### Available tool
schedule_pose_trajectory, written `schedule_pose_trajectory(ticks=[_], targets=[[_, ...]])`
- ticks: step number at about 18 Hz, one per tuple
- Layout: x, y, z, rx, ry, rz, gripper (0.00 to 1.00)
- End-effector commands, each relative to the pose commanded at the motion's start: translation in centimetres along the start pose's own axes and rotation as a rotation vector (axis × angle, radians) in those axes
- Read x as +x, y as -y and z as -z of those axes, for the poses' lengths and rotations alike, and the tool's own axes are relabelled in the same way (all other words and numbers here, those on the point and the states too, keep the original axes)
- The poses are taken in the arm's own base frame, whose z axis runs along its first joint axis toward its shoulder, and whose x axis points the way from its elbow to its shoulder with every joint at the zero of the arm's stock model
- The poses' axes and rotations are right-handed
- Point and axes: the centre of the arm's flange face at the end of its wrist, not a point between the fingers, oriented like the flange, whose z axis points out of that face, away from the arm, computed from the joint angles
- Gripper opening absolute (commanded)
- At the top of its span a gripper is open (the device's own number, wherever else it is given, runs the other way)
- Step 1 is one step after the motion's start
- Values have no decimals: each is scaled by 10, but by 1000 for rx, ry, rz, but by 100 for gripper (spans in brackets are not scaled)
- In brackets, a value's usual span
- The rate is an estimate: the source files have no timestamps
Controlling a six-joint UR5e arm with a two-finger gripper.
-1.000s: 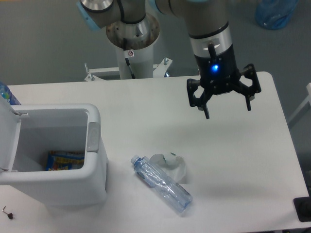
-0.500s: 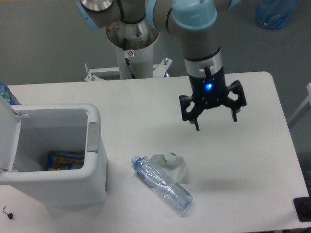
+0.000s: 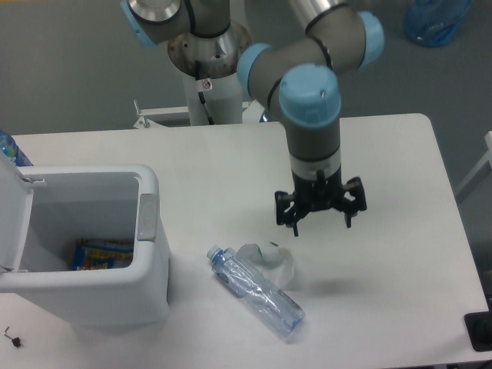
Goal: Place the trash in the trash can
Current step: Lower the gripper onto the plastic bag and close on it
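The crumpled white paper wad [image 3: 274, 261] with a small green mark lies on the white table, touching the crushed clear bluish plastic bottle [image 3: 255, 290], which lies diagonally in front of it. The white trash can [image 3: 100, 296] stands at the left with its lid open. My gripper [image 3: 321, 227] is open and empty, pointing down, high above and to the right of the paper wad.
A blue and yellow packet [image 3: 104, 254] lies inside the trash can. The robot base [image 3: 209, 73] stands at the table's back edge. A blue bag [image 3: 437, 21] lies on the floor at the far right. A black object [image 3: 480, 332] is at the right front corner.
My gripper has moved forward, left and down, from the back right of the table to a spot closer to the paper wad. It stays open. The trash has not moved.
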Motion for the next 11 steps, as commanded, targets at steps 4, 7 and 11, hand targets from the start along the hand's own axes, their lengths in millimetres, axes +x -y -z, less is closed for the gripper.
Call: schedule_pose_trajectory(ticks=[4,7,11], targets=[[7,-3,-36,-49,-26,14,100],[18,-3,-52,-72,-39,-1,100],[22,-3,-67,-93,-49,-6,100]])
